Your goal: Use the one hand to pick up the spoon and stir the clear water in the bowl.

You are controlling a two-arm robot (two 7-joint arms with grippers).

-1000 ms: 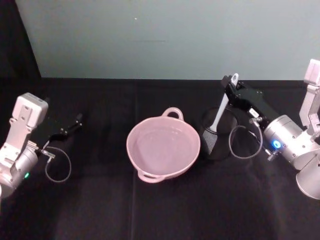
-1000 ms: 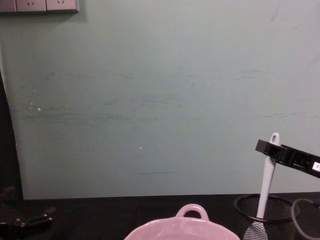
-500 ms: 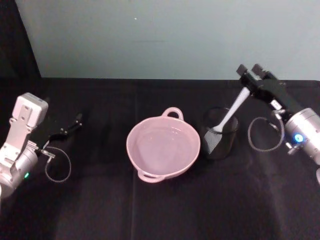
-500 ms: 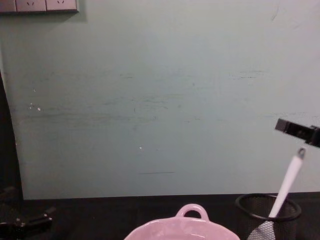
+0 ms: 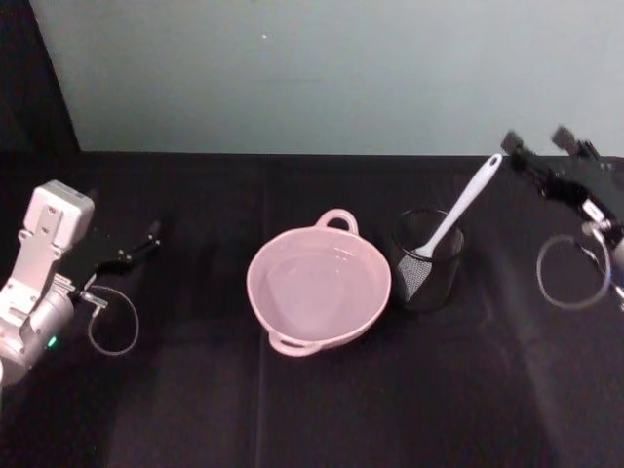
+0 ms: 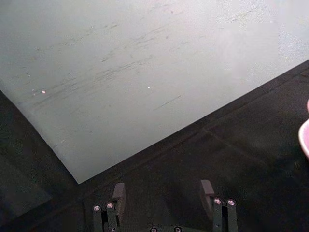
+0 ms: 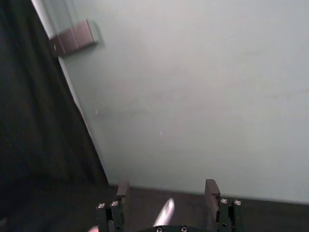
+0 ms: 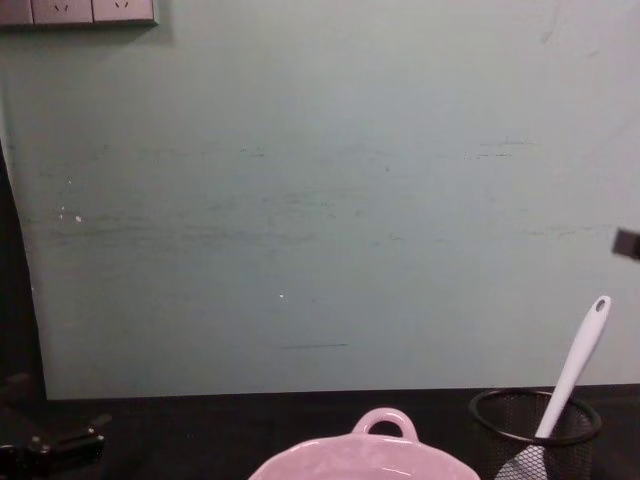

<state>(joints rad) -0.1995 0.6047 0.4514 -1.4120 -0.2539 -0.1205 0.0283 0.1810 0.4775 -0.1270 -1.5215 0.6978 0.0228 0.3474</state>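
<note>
a pale pink bowl [image 5: 319, 289] of barely visible clear water [image 5: 317, 285] sits nearest on the black table [image 5: 292, 409]. just to its right, the white spoon [image 5: 452, 219] leans in a black mesh cup [image 5: 427, 259], blade down. beyond, the right gripper [image 5: 544, 154] hangs open and empty. at far left the left gripper [image 5: 146, 237] rests open, holding nothing.

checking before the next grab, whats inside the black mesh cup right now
The white spoon stands in the black mesh cup, blade down, handle leaning toward the open right gripper, which is clear of it. The mesh dims the blade; the cup's floor is hidden.
</note>
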